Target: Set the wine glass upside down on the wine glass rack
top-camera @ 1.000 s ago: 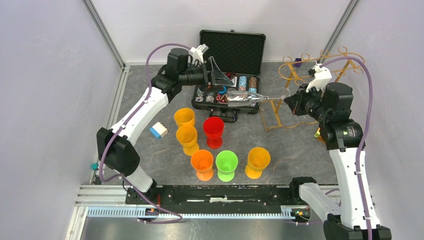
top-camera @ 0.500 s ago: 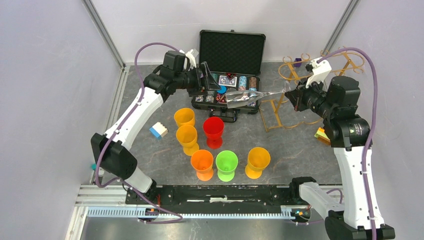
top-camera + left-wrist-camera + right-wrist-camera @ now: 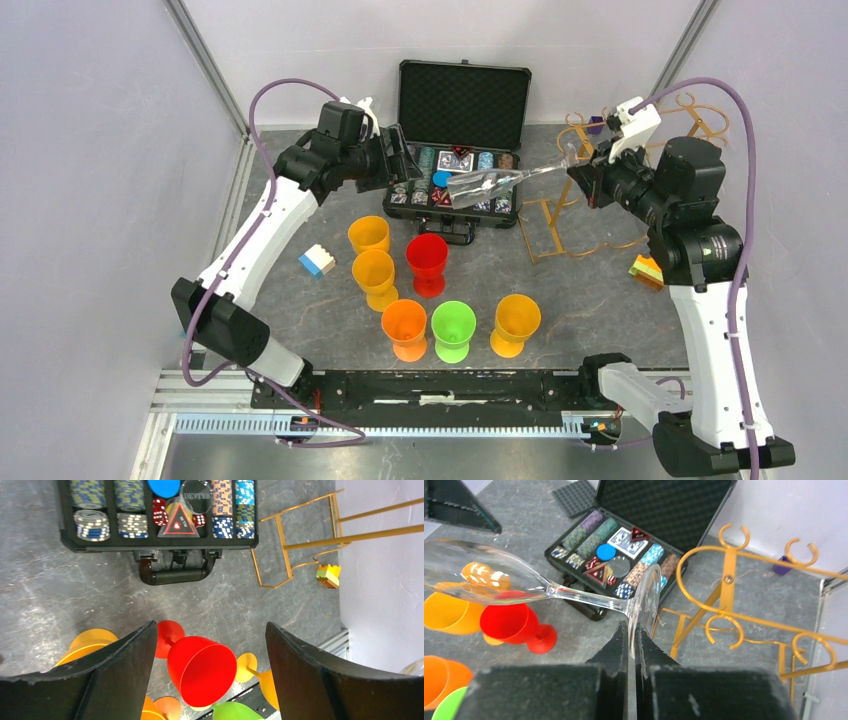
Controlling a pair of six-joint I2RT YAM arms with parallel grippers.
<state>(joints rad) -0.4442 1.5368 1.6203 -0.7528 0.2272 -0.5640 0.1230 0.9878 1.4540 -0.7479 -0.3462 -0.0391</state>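
Gripper on the left: the left gripper (image 3: 210, 627) stood spread wide with nothing between its fingers, hanging above the table near the left end of the poker chip case.
Block: a blue and white block (image 3: 317, 260) lay on the table, left of the cups.
Cups: six plastic cups (image 3: 427, 256) in yellow, orange, red and green stood upright in a cluster in front of the case.
Case: the poker chip case (image 3: 465, 100) lay open, lid raised at the back, chips in rows.
Glass: the wine glass (image 3: 485, 186) hung in the air on its side, bowl to the left over the front of the case, foot to the right, apart from the rack.
Gripper on the right: the right gripper (image 3: 631, 630) was pinched narrow on the rim of the glass's foot.
Rack: the wine glass rack (image 3: 726, 580) stood upright just beyond the glass's foot, nothing on its rails.
Far right: a small coloured block (image 3: 645, 268) lay near the rack's base.
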